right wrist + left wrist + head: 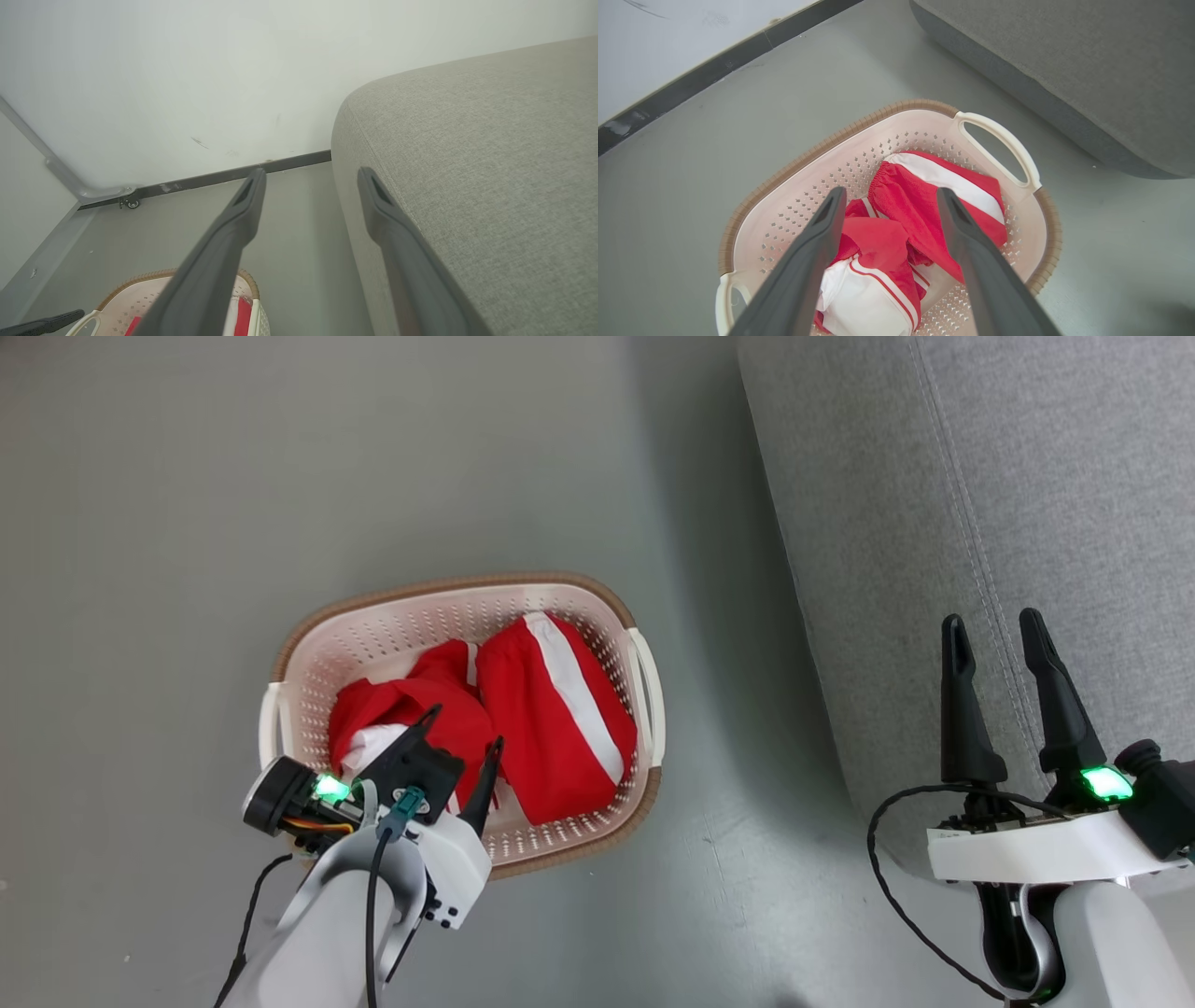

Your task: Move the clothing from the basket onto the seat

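Two red garments with white panels, the clothing (523, 723), lie crumpled in the cream basket (392, 625) with its brown rim on the grey floor. My left gripper (464, 728) hangs open just above the near garment, nothing between its fingers; in the left wrist view the clothing (901, 219) shows between the spread fingers of that gripper (889, 196) inside the basket (794, 186). My right gripper (991, 627) stands open and empty over the edge of the grey seat (1027, 504). In the right wrist view this gripper (310, 175) points past the seat (490, 163).
Bare grey floor (187, 476) surrounds the basket, and a strip of floor separates it from the seat. A white wall (187, 70) with a dark baseboard and a small caster lies beyond. The left gripper's fingertip (42, 322) shows at the lower left of the right wrist view.
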